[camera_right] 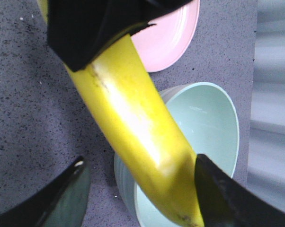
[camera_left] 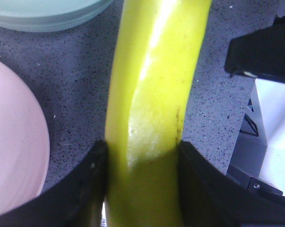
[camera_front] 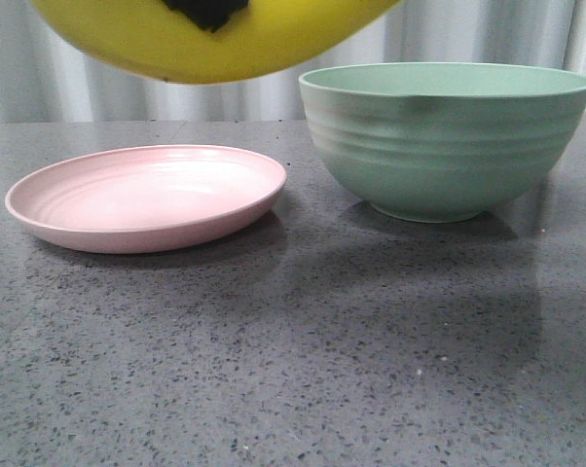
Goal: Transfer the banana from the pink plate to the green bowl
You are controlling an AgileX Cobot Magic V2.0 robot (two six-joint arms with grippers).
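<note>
The yellow banana (camera_front: pixel 215 44) hangs high at the top of the front view, above the gap between the pink plate (camera_front: pixel 147 238) and the green bowl (camera_front: pixel 444 146). My left gripper (camera_left: pixel 142 146) is shut on the banana (camera_left: pixel 152 94); its black tip (camera_front: pixel 207 10) shows on the banana. In the right wrist view the left gripper (camera_right: pixel 90 28) holds the middle, and the banana (camera_right: pixel 133 123) reaches over the bowl (camera_right: pixel 213 123). My right gripper (camera_right: pixel 140 161) is open, its jaws wide either side of the banana's free end. The plate (camera_right: pixel 171 38) has nothing on it.
Plate (camera_left: pixel 14 151) and bowl (camera_left: pixel 43 14) stand side by side on a grey speckled tabletop (camera_front: pixel 303 370), the bowl to the right. A pale curtain (camera_front: pixel 468 34) hangs behind. Black and white robot hardware (camera_left: pixel 265 56) shows at the edge of the left wrist view.
</note>
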